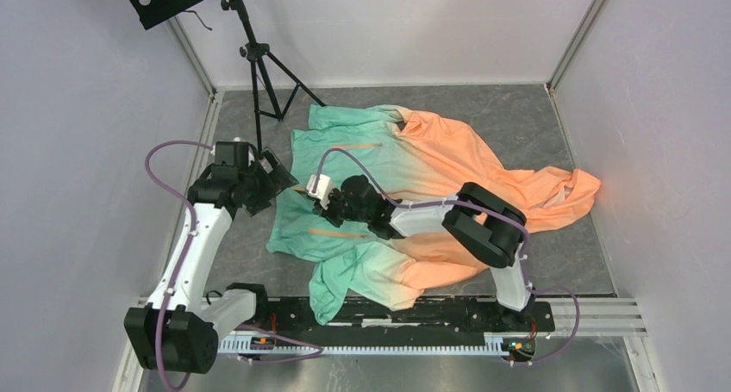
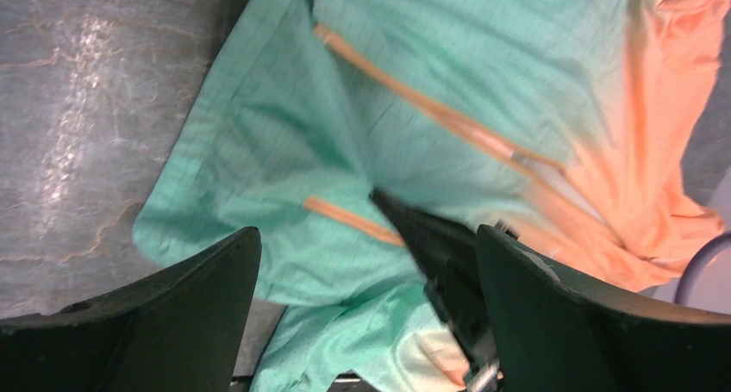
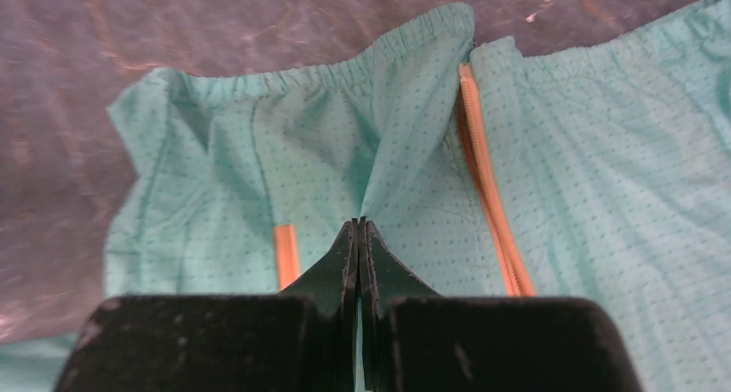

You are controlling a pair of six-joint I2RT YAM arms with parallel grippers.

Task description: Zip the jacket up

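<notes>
The jacket (image 1: 431, 159) lies spread on the grey table, mint green on the left and peach on the right. My right gripper (image 1: 321, 204) is over the green part. In the right wrist view it (image 3: 358, 222) is shut on a raised fold of green fabric (image 3: 379, 151), between the orange front zipper (image 3: 487, 185) and a pocket zip (image 3: 284, 254). The elastic hem (image 3: 345, 73) lies beyond. My left gripper (image 1: 278, 185) hovers open at the jacket's left edge. In the left wrist view it (image 2: 366, 233) is wide open and empty above the jacket (image 2: 414, 56), with the right gripper's dark fingers (image 2: 440, 254) between its jaws.
A black tripod stand (image 1: 259, 73) stands at the back left of the table, close behind my left arm. White walls enclose the table on three sides. A metal rail (image 1: 388, 310) runs along the near edge, and a green sleeve (image 1: 332, 293) reaches it.
</notes>
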